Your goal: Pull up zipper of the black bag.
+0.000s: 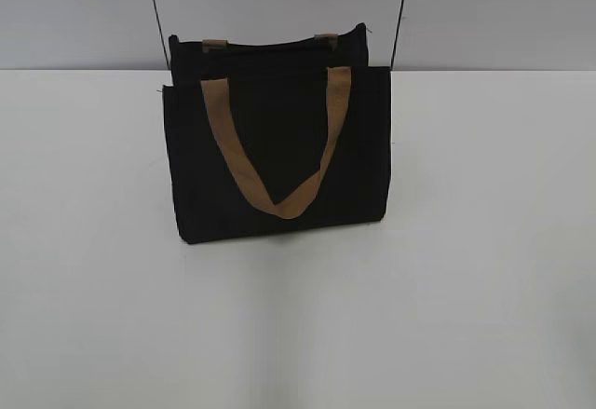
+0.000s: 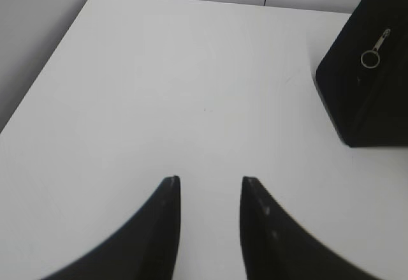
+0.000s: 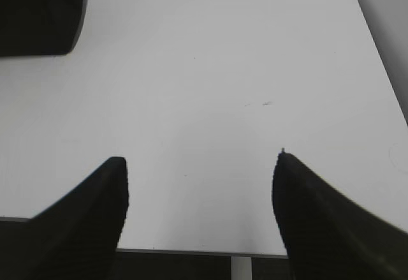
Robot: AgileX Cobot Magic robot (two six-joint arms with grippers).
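Note:
The black bag (image 1: pixel 279 148) with tan handles (image 1: pixel 279 199) stands upright at the middle back of the white table (image 1: pixel 447 288). In the left wrist view its side (image 2: pixel 376 95) shows at the right edge, with a metal ring zipper pull (image 2: pixel 371 55) hanging on it. In the right wrist view only a black corner of the bag (image 3: pixel 38 12) shows at top left. My left gripper (image 2: pixel 210 179) is open and empty over bare table, well left of the bag. My right gripper (image 3: pixel 201 159) is wide open and empty near the table's front edge. Neither gripper shows in the exterior view.
A grey wall rises behind the table, with two thin dark cables (image 1: pixel 156 18) running down it behind the bag. The table's left edge (image 2: pixel 44 76) meets a grey surface. The table's front edge (image 3: pixel 204 251) lies just under my right gripper.

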